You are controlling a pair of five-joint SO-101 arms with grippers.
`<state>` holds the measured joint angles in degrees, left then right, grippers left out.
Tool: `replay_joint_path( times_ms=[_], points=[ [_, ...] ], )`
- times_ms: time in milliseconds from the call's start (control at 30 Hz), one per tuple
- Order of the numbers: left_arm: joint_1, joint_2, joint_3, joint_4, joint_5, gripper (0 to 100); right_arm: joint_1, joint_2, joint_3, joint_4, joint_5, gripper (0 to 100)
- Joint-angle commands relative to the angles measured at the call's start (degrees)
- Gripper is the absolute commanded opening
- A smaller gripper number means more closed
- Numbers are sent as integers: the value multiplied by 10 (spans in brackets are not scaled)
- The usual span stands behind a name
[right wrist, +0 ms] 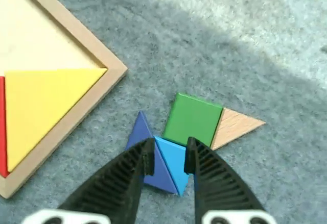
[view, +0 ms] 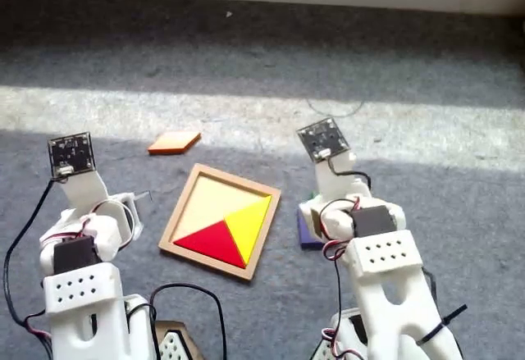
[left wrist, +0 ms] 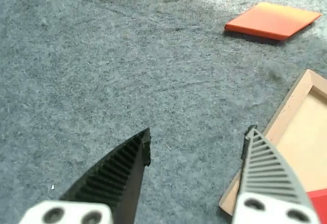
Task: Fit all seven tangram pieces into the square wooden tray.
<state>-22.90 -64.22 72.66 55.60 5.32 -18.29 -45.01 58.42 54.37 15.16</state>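
The square wooden tray point(view: 182, 211) lies mid-table, tilted, with a red triangle point(view: 212, 240) and a yellow triangle point(view: 248, 221) inside; its upper left part is bare wood. An orange parallelogram point(view: 174, 142) lies on the carpet beyond the tray, also in the left wrist view point(left wrist: 273, 21). My left gripper point(left wrist: 198, 142) is open over bare carpet beside the tray's corner point(left wrist: 286, 124). Right of the tray lie a dark blue triangle point(right wrist: 141, 132), a light blue triangle point(right wrist: 171, 157), a green square point(right wrist: 193, 118) and a wood-coloured triangle point(right wrist: 232, 125). My right gripper point(right wrist: 169, 156) is narrowly open, straddling the light blue triangle.
Grey carpet covers the table, with a sunlit band across the far side. Cables trail from both arm bases near the front edge. A thin wire point(view: 332, 112) lies on the carpet behind the right arm.
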Motion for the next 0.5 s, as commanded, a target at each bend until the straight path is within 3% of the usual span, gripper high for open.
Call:
replay_joint_path(
  times_ms=[0,233,467],
  points=[
    [14,-9,11,-40,-2,295,11,-9,-3,-36,-38,113],
    [14,-9,13,-40,-2,295,11,9,-7,-41,-48,151],
    [15,-9,14,-41,-3,295,34,199,-99,-39,-76,180]
  ],
)
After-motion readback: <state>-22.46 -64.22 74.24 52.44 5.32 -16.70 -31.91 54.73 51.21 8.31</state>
